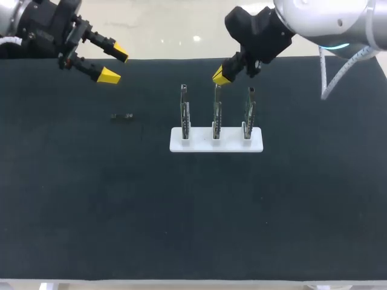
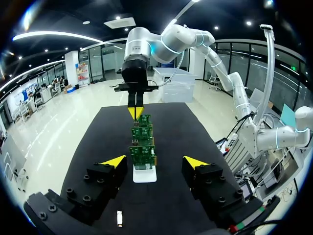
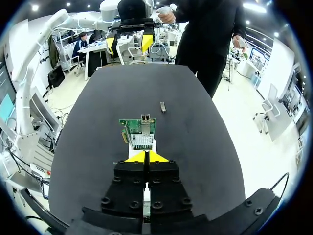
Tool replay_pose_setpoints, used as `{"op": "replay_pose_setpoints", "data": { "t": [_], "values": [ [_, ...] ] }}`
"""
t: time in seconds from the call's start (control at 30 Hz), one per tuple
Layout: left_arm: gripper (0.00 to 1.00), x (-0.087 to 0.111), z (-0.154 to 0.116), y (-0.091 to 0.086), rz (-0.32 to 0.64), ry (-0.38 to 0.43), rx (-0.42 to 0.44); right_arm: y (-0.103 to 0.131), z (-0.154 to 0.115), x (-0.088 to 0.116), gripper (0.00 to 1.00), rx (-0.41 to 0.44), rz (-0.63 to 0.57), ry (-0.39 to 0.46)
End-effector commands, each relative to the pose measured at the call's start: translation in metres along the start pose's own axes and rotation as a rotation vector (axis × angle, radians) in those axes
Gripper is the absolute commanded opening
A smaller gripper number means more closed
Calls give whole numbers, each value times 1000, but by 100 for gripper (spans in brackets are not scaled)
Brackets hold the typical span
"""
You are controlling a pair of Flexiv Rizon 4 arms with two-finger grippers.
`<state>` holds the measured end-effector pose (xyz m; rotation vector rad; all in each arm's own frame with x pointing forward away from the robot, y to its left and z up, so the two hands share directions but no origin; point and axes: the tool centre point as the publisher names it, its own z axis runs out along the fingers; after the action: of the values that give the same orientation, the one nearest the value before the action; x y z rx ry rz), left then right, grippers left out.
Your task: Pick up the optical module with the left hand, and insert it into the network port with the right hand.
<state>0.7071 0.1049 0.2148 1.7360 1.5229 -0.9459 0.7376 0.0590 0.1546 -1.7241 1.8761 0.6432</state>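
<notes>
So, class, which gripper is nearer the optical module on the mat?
Left. The left gripper is just beyond the optical module, toward the far edge of the table; the right gripper is farther off, by the middle circuit card.

A: The optical module (image 1: 122,116)?
B: Too small in the head view to tell its ends apart.
A: The cards (image 1: 216,115)?
B: From the right wrist, the nearest card (image 3: 138,128) hides those behind. The left arm (image 1: 36,24) and right arm (image 1: 326,21) run off the head view's top edge.

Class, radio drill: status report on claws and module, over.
Left claw open, empty. Right claw shut, near middle network card. Optical module on mat, ungrasped, unobstructed.
</notes>
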Motion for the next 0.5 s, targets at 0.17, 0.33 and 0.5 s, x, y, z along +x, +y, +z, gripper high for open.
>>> {"op": "replay_pose_setpoints", "data": {
  "t": [0.17,0.33,0.5],
  "values": [
    [100,0,0,0,-1,3,1,1,3,4,0,4,0,-1],
    [100,0,0,0,-1,3,1,2,5,7,0,7,-2,-1],
    [100,0,0,0,-1,3,1,2,8,10,0,7,-2,-5]
  ]
}}
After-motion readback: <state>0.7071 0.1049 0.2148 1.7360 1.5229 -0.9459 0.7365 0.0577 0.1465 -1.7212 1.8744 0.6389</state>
